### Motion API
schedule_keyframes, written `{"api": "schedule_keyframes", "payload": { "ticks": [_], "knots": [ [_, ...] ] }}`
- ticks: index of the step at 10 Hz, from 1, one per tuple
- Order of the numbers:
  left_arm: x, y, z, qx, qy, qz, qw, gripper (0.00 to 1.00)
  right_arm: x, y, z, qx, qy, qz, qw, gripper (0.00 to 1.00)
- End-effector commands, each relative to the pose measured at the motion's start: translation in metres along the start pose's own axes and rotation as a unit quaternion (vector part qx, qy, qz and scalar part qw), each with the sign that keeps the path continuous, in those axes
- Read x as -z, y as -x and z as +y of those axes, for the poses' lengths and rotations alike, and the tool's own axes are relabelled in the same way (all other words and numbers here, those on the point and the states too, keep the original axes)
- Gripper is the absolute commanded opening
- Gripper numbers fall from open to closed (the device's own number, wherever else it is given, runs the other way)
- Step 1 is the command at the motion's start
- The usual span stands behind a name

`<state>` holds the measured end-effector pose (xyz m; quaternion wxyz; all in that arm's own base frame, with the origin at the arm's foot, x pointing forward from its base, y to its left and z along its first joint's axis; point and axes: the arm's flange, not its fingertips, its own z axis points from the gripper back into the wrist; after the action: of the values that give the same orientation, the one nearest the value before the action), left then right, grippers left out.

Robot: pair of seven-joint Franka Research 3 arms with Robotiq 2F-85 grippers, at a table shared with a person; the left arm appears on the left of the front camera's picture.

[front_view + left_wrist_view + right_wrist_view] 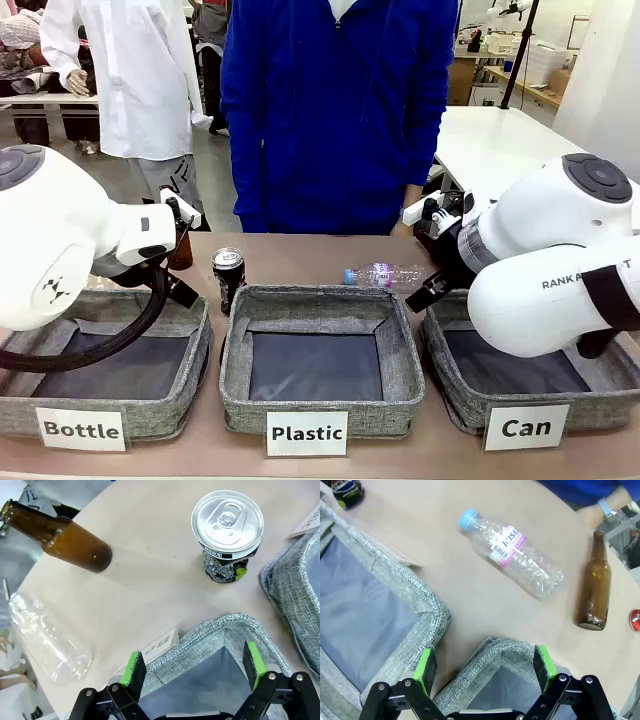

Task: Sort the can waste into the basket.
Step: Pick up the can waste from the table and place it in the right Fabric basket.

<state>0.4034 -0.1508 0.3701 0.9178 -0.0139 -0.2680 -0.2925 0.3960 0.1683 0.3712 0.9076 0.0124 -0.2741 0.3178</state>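
The black can [228,278] with pale print stands upright on the table behind the gap between the "Bottle" and "Plastic" bins; its silver top [227,520] faces my left wrist camera. At the frame's edge in the right wrist view, a sliver of the red can [635,620] shows beside a lying brown bottle. The "Can" basket [458,398] sits at the front right. My right gripper [485,672] hangs open over that basket's far corner [502,650], holding nothing. My left gripper [192,672] is open over the "Bottle" bin's far corner [225,627], a short way from the black can.
A clear plastic bottle [512,555] with a blue cap lies behind the "Plastic" bin [320,415]. One brown bottle [594,590] lies near the person's hand; another [60,537] stands near a crushed clear bottle [50,642]. A person in blue stands at the far edge.
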Motion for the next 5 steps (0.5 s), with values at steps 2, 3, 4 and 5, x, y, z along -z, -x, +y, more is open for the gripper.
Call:
{"api": "schedule_keyframes", "payload": {
  "ticks": [2, 3, 4, 5],
  "knots": [
    [-0.0001, 0.0000, 0.0000, 0.000, 0.000, 0.000, 1.000, 1.00, 0.0000, 0.0000, 0.0000, 0.000, 0.000, 0.000, 1.000, 1.00],
    [-0.0001, 0.0000, 0.0000, 0.000, 0.000, 0.000, 1.000, 1.00, 0.0000, 0.0000, 0.0000, 0.000, 0.000, 0.000, 1.000, 1.00],
    [-0.0001, 0.0000, 0.0000, 0.000, 0.000, 0.000, 1.000, 1.00, 0.0000, 0.0000, 0.0000, 0.000, 0.000, 0.000, 1.000, 1.00],
    [-0.0001, 0.0000, 0.0000, 0.000, 0.000, 0.000, 1.000, 1.00, 0.0000, 0.0000, 0.0000, 0.000, 0.000, 0.000, 1.000, 1.00]
  ]
}}
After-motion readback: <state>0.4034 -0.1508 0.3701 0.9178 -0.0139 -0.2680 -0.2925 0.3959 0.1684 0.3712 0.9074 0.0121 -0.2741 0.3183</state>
